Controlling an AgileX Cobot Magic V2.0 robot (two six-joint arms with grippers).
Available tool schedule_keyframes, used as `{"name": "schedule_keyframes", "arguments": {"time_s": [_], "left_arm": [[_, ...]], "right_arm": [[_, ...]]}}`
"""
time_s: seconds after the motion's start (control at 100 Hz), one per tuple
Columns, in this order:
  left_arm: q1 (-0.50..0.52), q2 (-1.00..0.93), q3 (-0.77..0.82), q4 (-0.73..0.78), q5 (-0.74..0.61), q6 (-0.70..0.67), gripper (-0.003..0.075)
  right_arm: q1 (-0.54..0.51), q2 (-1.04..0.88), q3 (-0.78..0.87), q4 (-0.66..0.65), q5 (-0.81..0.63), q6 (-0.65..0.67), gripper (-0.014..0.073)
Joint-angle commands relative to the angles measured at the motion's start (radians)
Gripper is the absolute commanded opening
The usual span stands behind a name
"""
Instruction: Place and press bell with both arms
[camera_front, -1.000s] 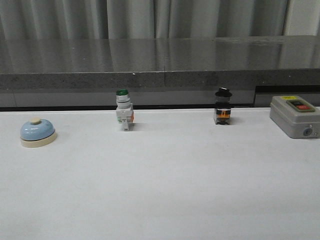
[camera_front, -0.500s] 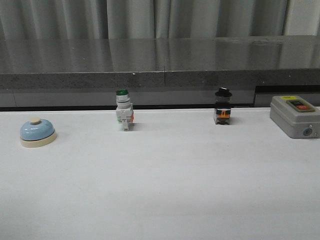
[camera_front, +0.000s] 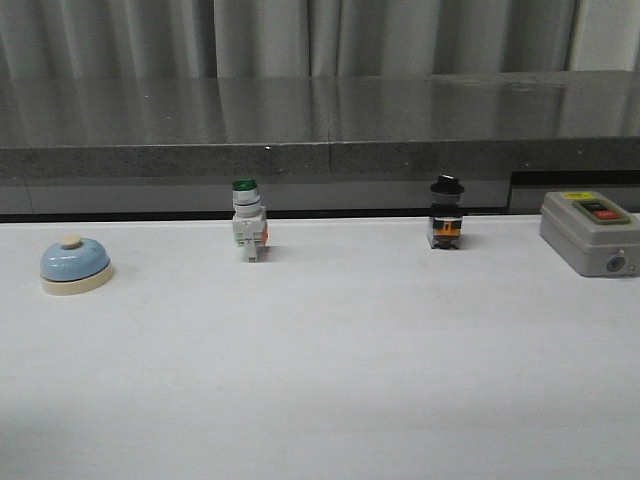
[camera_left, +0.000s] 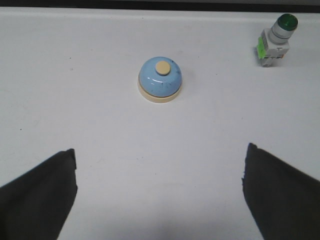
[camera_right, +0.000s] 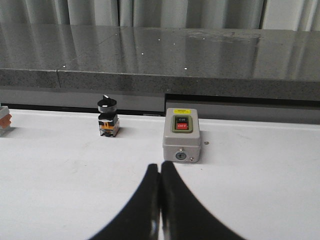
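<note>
So you are at the very start: the white worktop (camera_front: 330, 370) carries everything untouched, and neither arm shows in the front view.

Your left gripper (camera_left: 159, 192) has its jaws spread wide, and the small light-blue dome-shaped bell (camera_left: 160, 80) with the cream base and cream button sits upright ahead of them, centred on the gap and well apart from both fingers. Your right gripper (camera_right: 160, 200) has its jaws pressed together, holding nothing, with the grey metal on/off switch box (camera_right: 182, 134) just ahead of the tips.

The step in hand looks like the approach to the bell. I would judge that your next move calls for bringing the left jaws forward and down around the dome, closing low near the base so it does not slip.

By count: one bell, one grey switch box, one green-capped white push-button switch (camera_left: 275, 40) off to one side beyond the bell, one black-capped selector switch (camera_right: 108, 117), and two grippers.
</note>
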Motion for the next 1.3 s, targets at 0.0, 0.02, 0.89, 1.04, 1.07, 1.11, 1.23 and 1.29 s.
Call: {"name": "schedule_keyframes", "arguments": {"time_s": [0.0, 0.02, 0.89, 1.04, 1.07, 1.11, 1.23, 1.29], "left_arm": [[0.003, -0.010, -0.036, -0.026, -0.087, -0.003, 0.0627], [0.003, -0.010, -0.036, -0.035, -0.097, -0.003, 0.0627], [0.003, 0.608, -0.485, -0.035, -0.088, 0.051, 0.0627], [-0.003, 0.688, -0.537, -0.035, -0.080, 0.051, 0.0627], [-0.007, 0.706, -0.545, -0.035, -0.077, 0.051, 0.0627], [-0.009, 0.723, -0.555, -0.035, -0.073, 0.051, 0.0627], [-0.023, 0.779, -0.570, -0.035, -0.073, 0.051, 0.0627], [-0.025, 0.801, -0.571, -0.035, -0.075, 0.051, 0.0627]], "right_arm": [[-0.007, -0.017, -0.014, -0.005, -0.087, -0.004, -0.0060], [-0.007, -0.017, -0.014, -0.005, -0.087, -0.004, -0.0060], [-0.007, -0.017, -0.014, -0.005, -0.087, -0.004, -0.0060], [-0.007, -0.017, -0.014, -0.005, -0.087, -0.004, -0.0060], [-0.007, -0.017, -0.014, -0.005, -0.087, -0.004, -0.0060], [-0.007, -0.017, -0.014, -0.005, -0.087, -0.004, -0.0060], [-0.007, -0.017, -0.014, -0.005, -0.087, -0.004, -0.0060], [-0.007, -0.017, -0.014, -0.005, -0.087, -0.004, -0.0060]]}}
